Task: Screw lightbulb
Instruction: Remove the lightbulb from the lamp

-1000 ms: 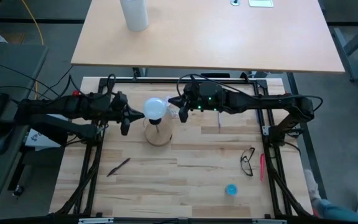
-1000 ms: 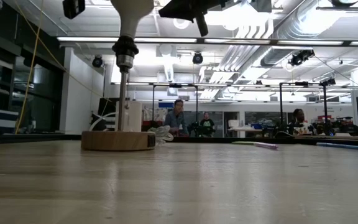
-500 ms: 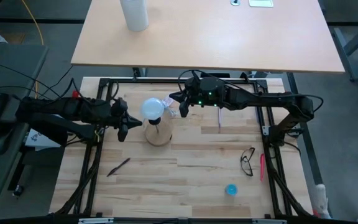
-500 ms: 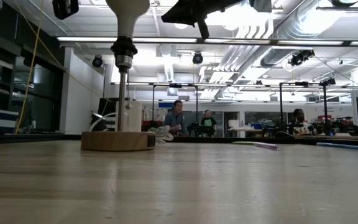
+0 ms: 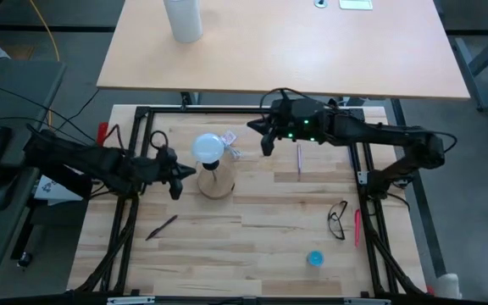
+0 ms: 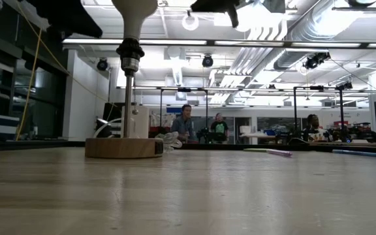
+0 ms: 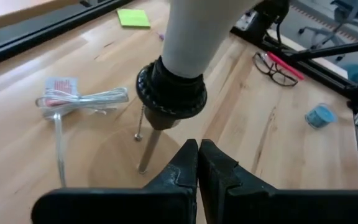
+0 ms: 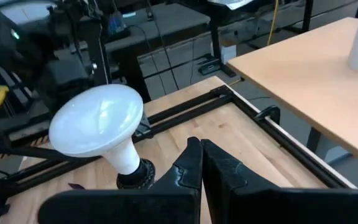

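Wooden table, near its back edge: we see the lightbulb (image 5: pixel 209 147) seated in its socket | left gripper (image 5: pixel 174 178) and right gripper (image 5: pixel 265 141) have backed away, clenched empty | screwing isn't finished yet

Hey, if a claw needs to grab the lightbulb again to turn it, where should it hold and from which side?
Probably the wide frosted globe of the lightbulb, pinched across its sides from above. It stands upright in the socket with the globe on top and clear all round, while the cone neck narrows into the socket. Both the left claw and right claw are shut and clear of it.
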Motion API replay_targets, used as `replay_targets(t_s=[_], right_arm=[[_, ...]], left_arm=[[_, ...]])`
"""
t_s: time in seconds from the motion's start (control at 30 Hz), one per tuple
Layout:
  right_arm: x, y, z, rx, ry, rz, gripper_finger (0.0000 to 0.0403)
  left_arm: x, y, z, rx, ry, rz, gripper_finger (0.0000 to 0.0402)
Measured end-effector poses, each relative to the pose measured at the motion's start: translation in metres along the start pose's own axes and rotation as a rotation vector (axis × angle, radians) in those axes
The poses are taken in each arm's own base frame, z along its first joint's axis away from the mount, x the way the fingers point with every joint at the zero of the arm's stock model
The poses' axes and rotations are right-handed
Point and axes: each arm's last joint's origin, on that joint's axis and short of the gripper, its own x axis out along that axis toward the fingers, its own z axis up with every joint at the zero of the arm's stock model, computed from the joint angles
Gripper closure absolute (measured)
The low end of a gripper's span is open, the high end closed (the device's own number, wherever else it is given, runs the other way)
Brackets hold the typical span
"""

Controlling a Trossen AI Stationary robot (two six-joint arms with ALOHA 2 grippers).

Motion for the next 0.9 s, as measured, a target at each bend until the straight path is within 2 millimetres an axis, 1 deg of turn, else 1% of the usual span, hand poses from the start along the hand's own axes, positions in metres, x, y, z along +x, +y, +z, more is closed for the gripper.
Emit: replay_targets(t_s=[0.1,0.2,0.33,0.43,0.53,0.63,0.73,0.8,0.9], right_arm=[[-0.014,0.0,0.005,0.013,-0.007,0.001,0.0403],[-0.026,0.0,0.012,0.014,-0.032,0.007,0.0403],[-0.04,0.0,0.018,0.006,-0.059,0.013,0.0403],[-0.047,-0.001,0.02,-0.004,-0.067,-0.003,0.0403],[-0.051,-0.001,0.022,-0.007,-0.078,-0.007,0.04],[-0.051,-0.001,0.023,-0.007,-0.082,-0.007,0.0385],[-0.051,-0.001,0.023,-0.009,-0.081,-0.008,0.0358],[-0.05,-0.001,0.022,-0.009,-0.083,-0.022,0.0338],[-0.05,-0.001,0.022,-0.009,-0.085,-0.035,0.0314]], left_arm=[[0.004,0.001,-0.001,0.003,-0.028,0.002,0.0385],[0.004,0.001,0.004,0.048,-0.053,0.003,0.0351],[-0.002,0.001,0.015,0.095,-0.091,0.001,0.0287],[-0.005,0.0,0.023,0.108,-0.116,0.007,0.0233],[-0.005,0.001,0.025,0.095,-0.131,0.021,0.0184],[0.001,0.003,0.023,0.067,-0.112,0.046,0.0147],[0.006,0.004,0.024,0.036,-0.122,0.076,0.0122],[0.008,0.003,0.026,0.028,-0.145,0.089,0.0112],[0.013,0.0,0.028,0.045,-0.162,0.085,0.0107]])
